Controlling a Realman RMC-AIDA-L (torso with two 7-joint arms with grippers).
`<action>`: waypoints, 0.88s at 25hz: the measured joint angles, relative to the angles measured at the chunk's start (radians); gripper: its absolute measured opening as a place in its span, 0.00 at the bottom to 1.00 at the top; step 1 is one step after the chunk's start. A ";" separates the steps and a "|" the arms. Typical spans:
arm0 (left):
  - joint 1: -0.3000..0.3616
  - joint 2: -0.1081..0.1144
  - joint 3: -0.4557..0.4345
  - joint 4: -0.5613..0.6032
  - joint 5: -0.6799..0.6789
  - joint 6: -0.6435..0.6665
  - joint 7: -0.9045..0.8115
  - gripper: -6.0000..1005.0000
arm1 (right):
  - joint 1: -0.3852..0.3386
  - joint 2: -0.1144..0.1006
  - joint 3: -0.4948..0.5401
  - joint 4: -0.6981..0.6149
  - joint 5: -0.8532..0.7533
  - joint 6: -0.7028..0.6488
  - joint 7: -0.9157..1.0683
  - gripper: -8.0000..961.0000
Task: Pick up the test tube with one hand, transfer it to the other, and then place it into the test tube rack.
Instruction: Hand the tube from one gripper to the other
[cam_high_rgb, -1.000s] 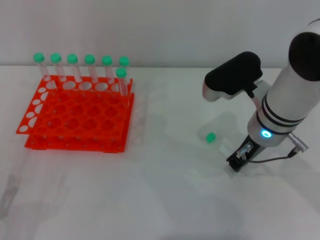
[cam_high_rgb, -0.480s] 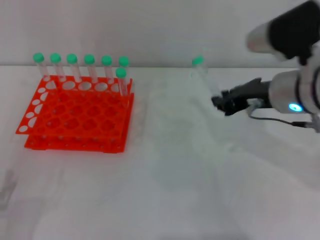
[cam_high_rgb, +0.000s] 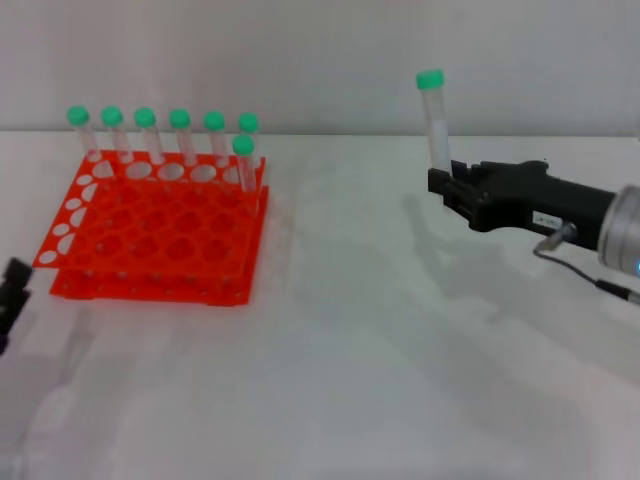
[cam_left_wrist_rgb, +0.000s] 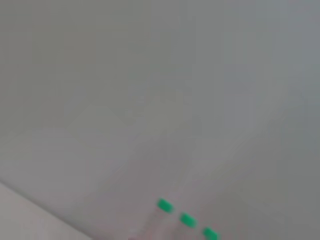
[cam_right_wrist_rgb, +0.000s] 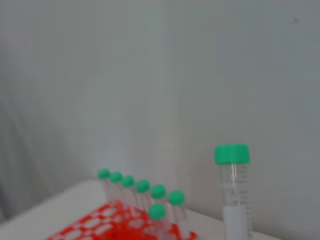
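You had the right gripper closed on the tube, pinching it low on the body so that it stood nearly upright, green cap on top, well above the table and far to the right of the rack. That low grip looked deliberate to me: it left the upper length and cap free for the other hand to take hold. In the right wrist view the tube rose in the foreground, with the rack and its seven standing tubes beyond it, so you were facing the goal. Your left gripper showed only as a dark shape at the left edge of the head view, just beside the rack's near corner; I could not tell whether it was open or closed. Its wrist view gave little beyond pale wall and three green caps. The two arms were well apart, so I judged the pickup done and the handover not yet begun. The rack's front holes stood free.
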 joint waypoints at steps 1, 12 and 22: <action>-0.011 0.000 0.000 0.000 0.018 0.000 -0.001 0.86 | 0.004 0.000 0.018 0.060 0.096 0.041 -0.091 0.23; -0.060 0.000 0.000 -0.173 0.335 -0.008 0.113 0.85 | 0.048 0.002 0.049 0.534 0.544 0.283 -0.752 0.25; -0.132 -0.008 0.099 -0.325 0.570 0.036 0.190 0.85 | 0.056 0.005 -0.014 0.869 0.878 0.525 -1.198 0.27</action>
